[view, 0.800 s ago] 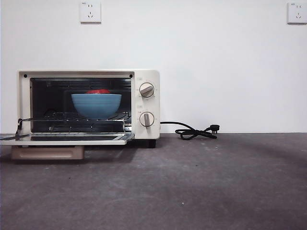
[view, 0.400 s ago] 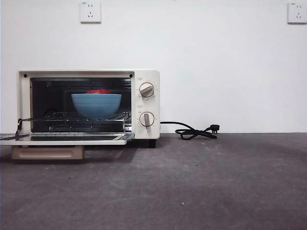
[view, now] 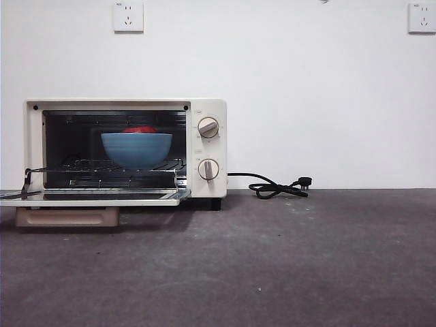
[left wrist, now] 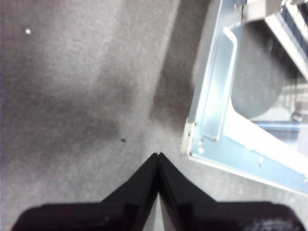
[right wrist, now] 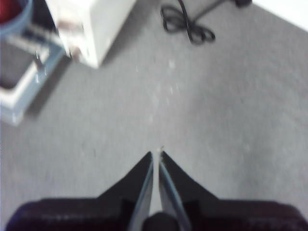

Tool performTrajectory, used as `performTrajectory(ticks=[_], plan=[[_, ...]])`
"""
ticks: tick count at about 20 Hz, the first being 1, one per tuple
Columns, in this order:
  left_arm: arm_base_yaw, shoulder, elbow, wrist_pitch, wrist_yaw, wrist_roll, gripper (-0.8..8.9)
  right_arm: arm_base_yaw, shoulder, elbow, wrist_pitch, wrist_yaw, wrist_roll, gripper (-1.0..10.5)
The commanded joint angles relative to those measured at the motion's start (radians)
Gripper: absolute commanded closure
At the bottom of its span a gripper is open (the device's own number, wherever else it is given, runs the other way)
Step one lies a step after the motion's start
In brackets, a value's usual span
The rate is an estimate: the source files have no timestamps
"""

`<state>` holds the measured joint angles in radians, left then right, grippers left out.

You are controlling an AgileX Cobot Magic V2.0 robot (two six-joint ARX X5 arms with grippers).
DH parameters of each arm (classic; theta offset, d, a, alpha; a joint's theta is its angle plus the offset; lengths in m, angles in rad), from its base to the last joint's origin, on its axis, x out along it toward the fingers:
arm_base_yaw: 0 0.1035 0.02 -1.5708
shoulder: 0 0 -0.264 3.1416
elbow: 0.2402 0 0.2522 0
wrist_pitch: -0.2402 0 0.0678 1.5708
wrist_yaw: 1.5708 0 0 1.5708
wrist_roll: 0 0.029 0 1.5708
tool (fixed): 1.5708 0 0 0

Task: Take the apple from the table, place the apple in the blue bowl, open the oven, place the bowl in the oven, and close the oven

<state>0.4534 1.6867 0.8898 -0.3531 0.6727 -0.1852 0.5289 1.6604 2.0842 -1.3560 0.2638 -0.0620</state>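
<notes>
One cream-white toaster oven (view: 126,151) with a dark interior. One lowered glass door (view: 92,197). One beige bar handle (view: 67,216). Two round cream knobs: upper (view: 208,127), lower (view: 208,169). One wire rack (view: 109,167). One glossy sky-blue bowl (view: 137,149). One red apple (view: 139,129), partly hidden. One coiled black cord (view: 272,187). Two white wall sockets (view: 128,16) (view: 422,18). One dark grey speckled tabletop (view: 272,266). Two black two-jawed grippers: left gripper (left wrist: 158,156), right gripper (right wrist: 155,154).
</notes>
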Motion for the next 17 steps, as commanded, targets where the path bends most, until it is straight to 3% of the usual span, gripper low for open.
performTrajectory(ticks=[1, 8, 13, 17], plan=[[0.003, 0.009, -0.009, 0.035, 0.018, -0.043, 8.22, -0.023, -0.106, -0.122, -0.028, -0.003, -0.019, 9.2], [-0.029, 0.013, -0.009, 0.051, 0.013, -0.048, 8.22, -0.054, -0.442, -0.41, -0.028, 0.0, -0.011, 9.2], [-0.07, 0.014, -0.009, 0.064, 0.011, -0.064, 8.22, -0.054, -0.616, -0.481, -0.028, -0.002, 0.057, 9.2], [-0.084, 0.014, -0.009, 0.095, 0.007, -0.117, 8.22, -0.054, -0.693, -0.501, -0.028, -0.002, 0.071, 9.2]])
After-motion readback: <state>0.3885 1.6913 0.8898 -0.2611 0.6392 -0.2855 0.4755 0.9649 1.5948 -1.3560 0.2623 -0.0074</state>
